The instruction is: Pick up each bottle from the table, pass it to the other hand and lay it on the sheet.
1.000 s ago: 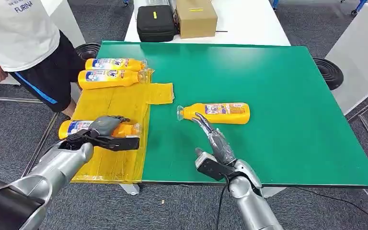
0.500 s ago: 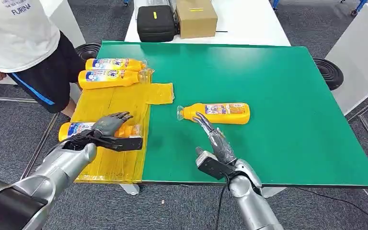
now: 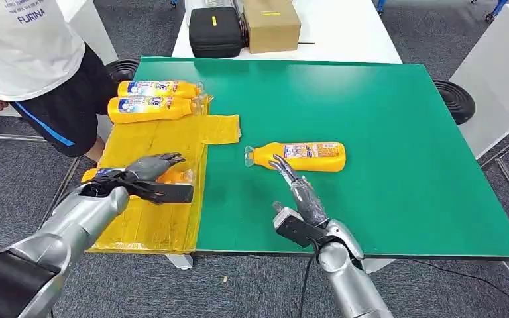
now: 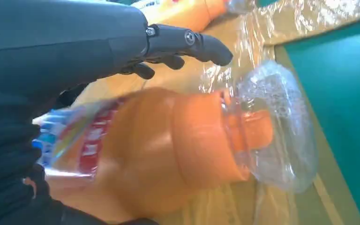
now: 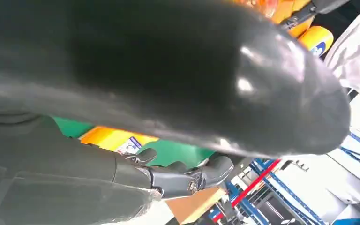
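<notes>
Here, my left hand (image 3: 147, 177) is hovering open over the nearest bottle (image 3: 174, 177), fingers spread and gripping nothing; that bottle is lying on the yellow sheet (image 3: 162, 142). My right hand (image 3: 298, 193) is reaching open, fingers extended, fingertips well above the bottle on the green tabletop (image 3: 298, 156).

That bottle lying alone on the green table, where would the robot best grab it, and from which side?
Probably around the wide orange body of the lone bottle, near the label, coming down from above. It lies flat on its side with its clear cap toward the yellow sheet, so the long sides are free. The right hand is nearest, fingertips well above it.
</notes>
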`<act>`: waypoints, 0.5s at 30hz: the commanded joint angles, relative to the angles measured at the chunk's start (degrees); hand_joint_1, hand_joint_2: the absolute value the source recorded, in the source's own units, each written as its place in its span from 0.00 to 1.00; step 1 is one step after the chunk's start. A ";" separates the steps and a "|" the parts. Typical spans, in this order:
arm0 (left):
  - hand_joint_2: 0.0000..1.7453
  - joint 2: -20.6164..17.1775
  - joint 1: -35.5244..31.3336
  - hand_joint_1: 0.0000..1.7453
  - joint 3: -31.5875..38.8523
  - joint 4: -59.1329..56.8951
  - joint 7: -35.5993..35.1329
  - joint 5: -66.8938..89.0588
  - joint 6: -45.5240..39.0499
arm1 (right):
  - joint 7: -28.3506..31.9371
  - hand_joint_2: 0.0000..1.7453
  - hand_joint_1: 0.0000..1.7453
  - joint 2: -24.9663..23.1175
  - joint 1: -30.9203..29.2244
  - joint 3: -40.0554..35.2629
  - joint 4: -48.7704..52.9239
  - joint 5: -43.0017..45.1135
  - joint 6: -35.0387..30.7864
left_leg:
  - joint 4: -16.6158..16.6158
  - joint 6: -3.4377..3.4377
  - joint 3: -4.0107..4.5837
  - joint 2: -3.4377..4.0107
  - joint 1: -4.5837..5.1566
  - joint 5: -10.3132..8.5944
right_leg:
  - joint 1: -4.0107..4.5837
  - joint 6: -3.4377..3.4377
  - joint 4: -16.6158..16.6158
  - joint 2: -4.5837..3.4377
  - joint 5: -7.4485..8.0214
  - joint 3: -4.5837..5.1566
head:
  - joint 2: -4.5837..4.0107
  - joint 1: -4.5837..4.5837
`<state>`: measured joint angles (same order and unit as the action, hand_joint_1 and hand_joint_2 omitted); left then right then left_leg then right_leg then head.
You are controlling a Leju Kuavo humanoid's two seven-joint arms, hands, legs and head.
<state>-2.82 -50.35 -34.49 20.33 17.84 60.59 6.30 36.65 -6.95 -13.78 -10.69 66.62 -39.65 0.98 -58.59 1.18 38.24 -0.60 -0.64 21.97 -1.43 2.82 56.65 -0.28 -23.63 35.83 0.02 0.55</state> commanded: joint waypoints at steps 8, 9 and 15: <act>0.00 -5.19 -2.63 0.00 -1.69 5.43 5.36 -2.02 3.51 | -0.27 0.00 0.00 -0.02 -2.84 1.19 -3.98 0.23 0.48 | -0.03 -0.04 -0.25 0.19 -0.05 0.15 | 0.09 -0.16 -0.01 -0.12 -0.08 -0.23 | 0.00 -0.02; 0.00 -5.19 -2.63 0.00 -1.69 5.43 5.36 -2.02 3.51 | -0.27 0.00 0.00 -0.02 -2.84 1.19 -3.98 0.23 0.48 | -0.04 -0.04 -0.26 0.20 -0.05 0.16 | 0.09 -0.17 -0.01 -0.13 -0.09 -0.24 | 0.00 0.00; 0.00 -7.75 -2.79 0.00 -4.22 7.28 7.02 -3.42 6.70 | -0.15 0.00 0.00 0.08 -3.15 1.32 -4.03 0.53 0.49 | -0.02 -0.02 -0.21 0.18 -0.03 0.13 | 0.06 -0.14 -0.01 -0.11 -0.07 -0.19 | 0.00 -0.02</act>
<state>-6.71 -51.37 -35.04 25.53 23.17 58.25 9.60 36.63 -6.95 -14.02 -10.51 66.25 -39.54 1.11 -58.59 1.18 38.25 -0.60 -0.65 21.97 -1.43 2.82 56.65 -0.29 -23.63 35.84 0.02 0.52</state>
